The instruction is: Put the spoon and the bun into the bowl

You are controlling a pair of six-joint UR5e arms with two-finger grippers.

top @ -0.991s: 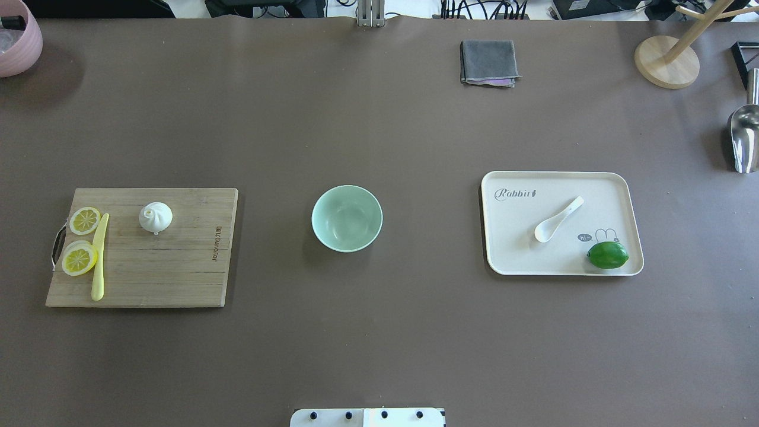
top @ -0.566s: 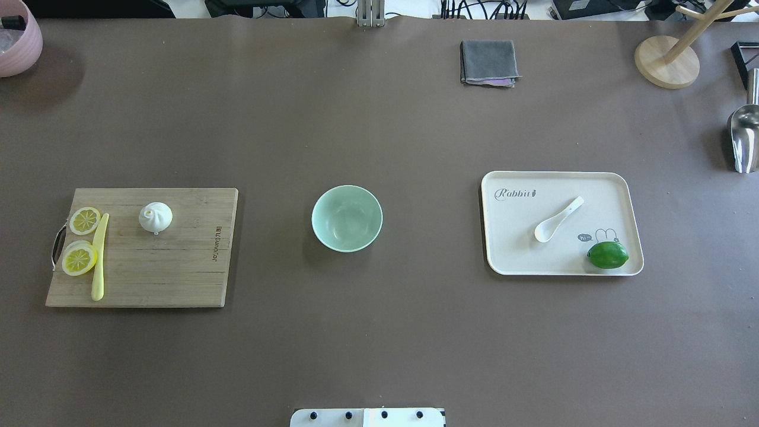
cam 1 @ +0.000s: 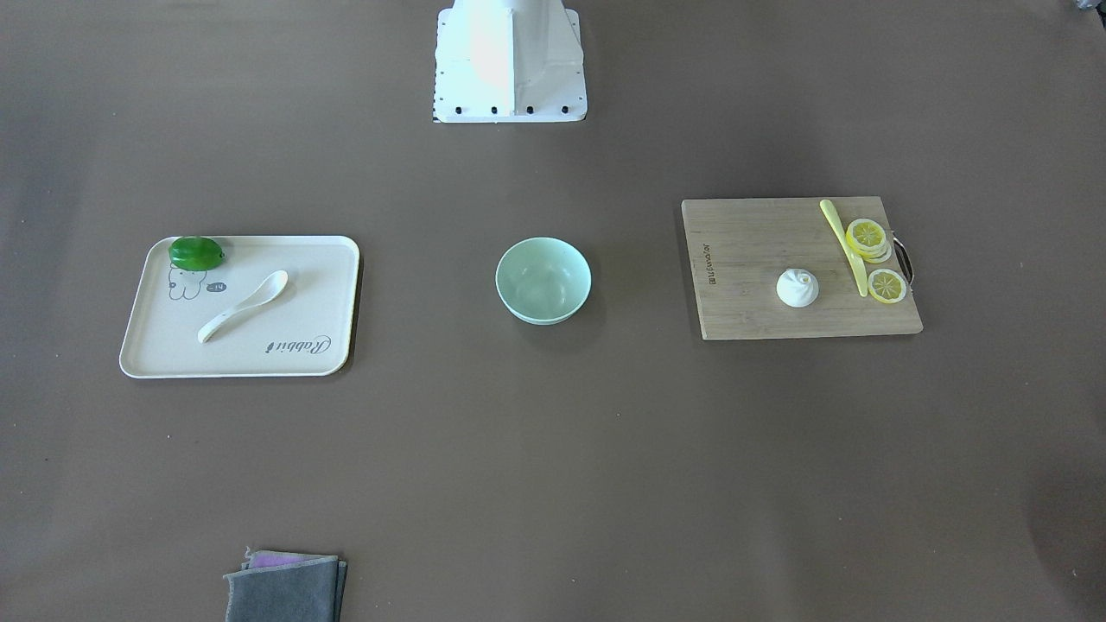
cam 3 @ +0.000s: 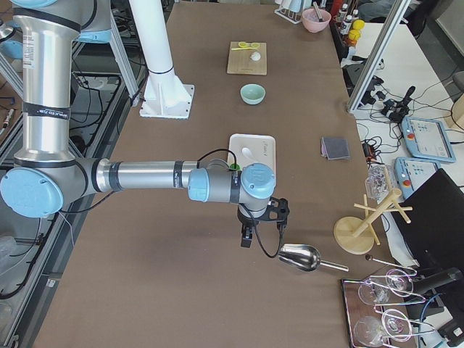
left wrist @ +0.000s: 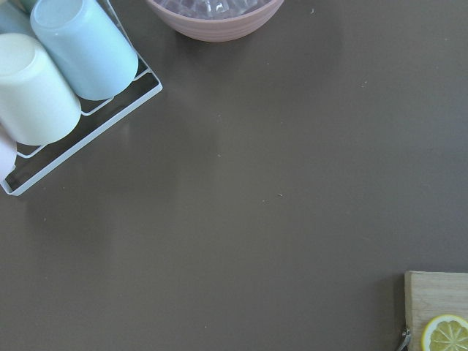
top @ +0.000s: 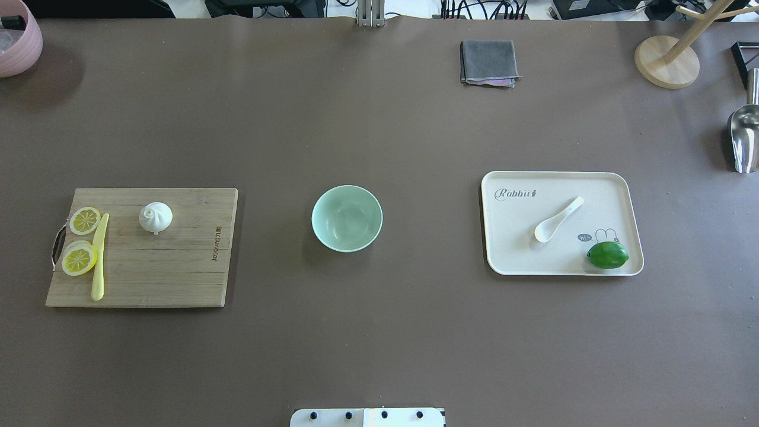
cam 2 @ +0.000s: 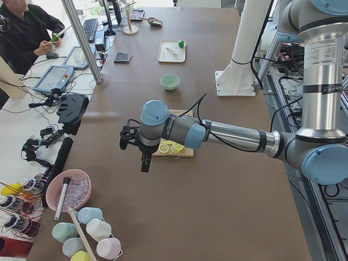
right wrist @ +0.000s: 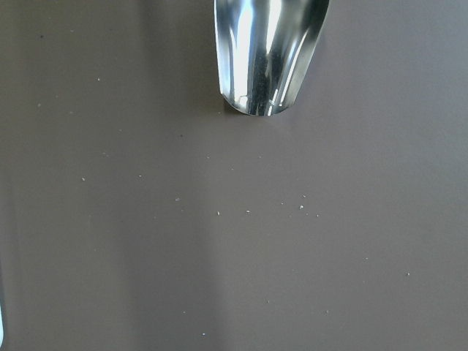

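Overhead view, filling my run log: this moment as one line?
bowl: empty | bun: on cutting board | spoon: on tray

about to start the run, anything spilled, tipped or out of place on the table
Nothing stands out. The bowl sits upright and empty, the bun rests on the board, the spoon lies on the tray.

A wooden cutting board (top: 178, 279) held lemon slices (top: 80, 259) beside a yellow knife (top: 98, 279). A lime (top: 608, 255) sat on a cream tray (top: 516, 237).
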